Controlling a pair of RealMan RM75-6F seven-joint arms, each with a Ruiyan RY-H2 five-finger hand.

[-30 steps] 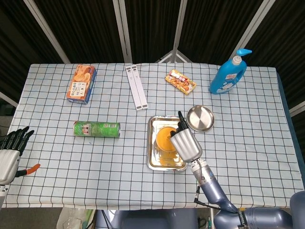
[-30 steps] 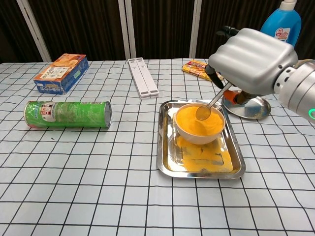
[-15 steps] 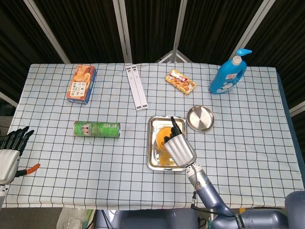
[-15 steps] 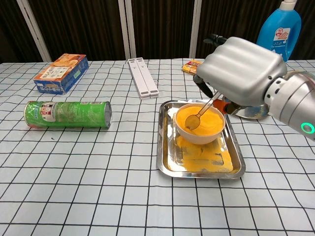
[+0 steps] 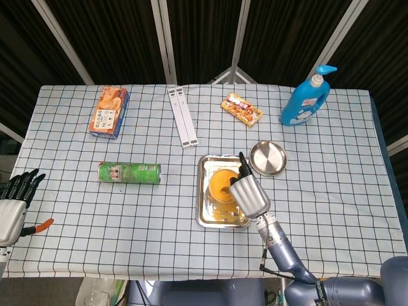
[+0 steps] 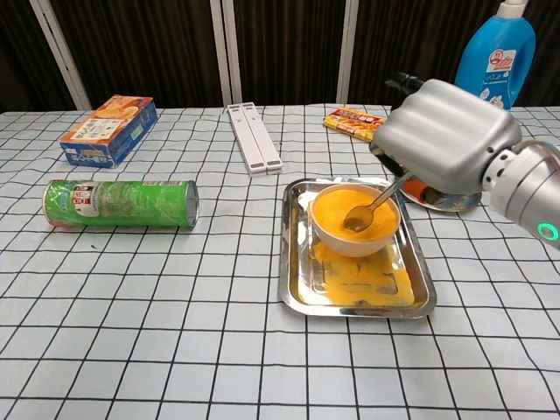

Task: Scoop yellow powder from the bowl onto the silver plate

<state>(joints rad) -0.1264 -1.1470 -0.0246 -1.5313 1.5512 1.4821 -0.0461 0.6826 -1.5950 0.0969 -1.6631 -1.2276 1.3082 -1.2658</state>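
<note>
A white bowl full of yellow powder stands in a rectangular steel tray. My right hand grips a metal spoon, whose tip lies in the powder near the bowl's middle. Yellow powder is spilled on the tray floor in front of the bowl. The round silver plate sits to the right of the tray, mostly hidden by the hand in the chest view. My left hand hangs at the table's near left edge, fingers apart, holding nothing.
A green chip can lies on its side left of the tray. At the back are an orange-blue snack box, a white bar, a snack packet and a blue bottle. The thumb of my left hand has an orange tip.
My right hand swung back to the right and slightly away, and the spoon's tip shifted from the bowl's left part toward its middle, staying in the powder. The left hand stayed still.
</note>
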